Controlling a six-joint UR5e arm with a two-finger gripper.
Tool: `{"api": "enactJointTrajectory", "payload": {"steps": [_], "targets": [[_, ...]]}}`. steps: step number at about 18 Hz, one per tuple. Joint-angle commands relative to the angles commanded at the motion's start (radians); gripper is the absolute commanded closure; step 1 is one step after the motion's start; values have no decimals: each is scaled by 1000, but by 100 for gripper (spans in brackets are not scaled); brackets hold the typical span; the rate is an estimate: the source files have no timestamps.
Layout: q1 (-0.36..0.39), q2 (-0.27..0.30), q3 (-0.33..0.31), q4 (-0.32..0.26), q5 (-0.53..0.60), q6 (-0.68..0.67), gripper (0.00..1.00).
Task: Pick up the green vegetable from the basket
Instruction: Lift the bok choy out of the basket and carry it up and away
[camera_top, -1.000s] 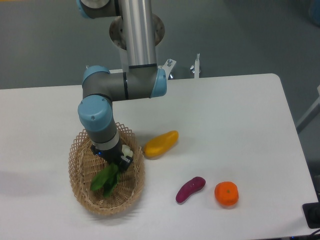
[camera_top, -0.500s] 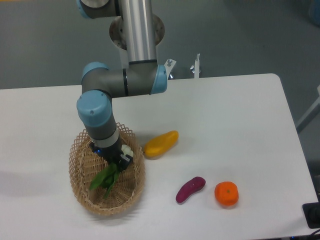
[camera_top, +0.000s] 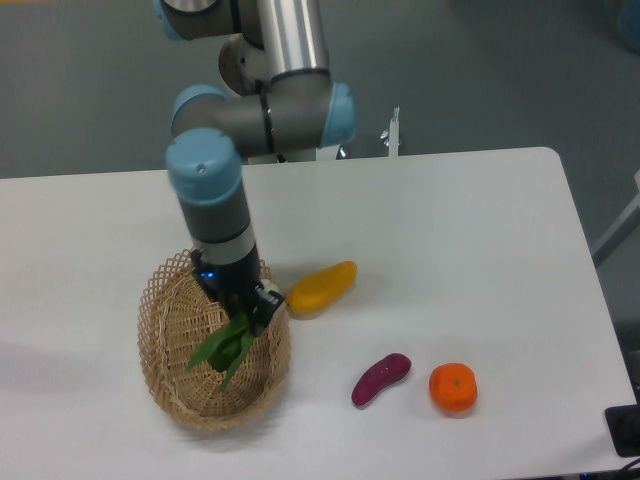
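Observation:
The tan wicker basket (camera_top: 165, 360) sits at the front left of the white table. My gripper (camera_top: 252, 308) points down over the basket's right side and is shut on the green vegetable (camera_top: 226, 345), a small bok choy. Its white stem end (camera_top: 271, 298) shows at the fingers and its dark green leaves hang down to the left, lifted above the basket floor. The gripper body hides part of the stem.
A yellow oblong fruit (camera_top: 322, 287) lies just right of the basket. A purple eggplant-like piece (camera_top: 380, 378) and an orange (camera_top: 452, 387) lie at the front right. The arm's base stands at the back of the table.
The arm has risen and shifted slightly right, carrying the bok choy up with it; the leaves now hang higher over the basket's right half.

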Motion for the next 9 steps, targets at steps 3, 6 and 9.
{"api": "enactJointTrajectory", "payload": {"steps": [3,6,9], "targets": [[86,35,23,-93,-32,121,54],[175,58,32,-160,-51,232,54],[267,62,37,-200,-52,359,54]]}}
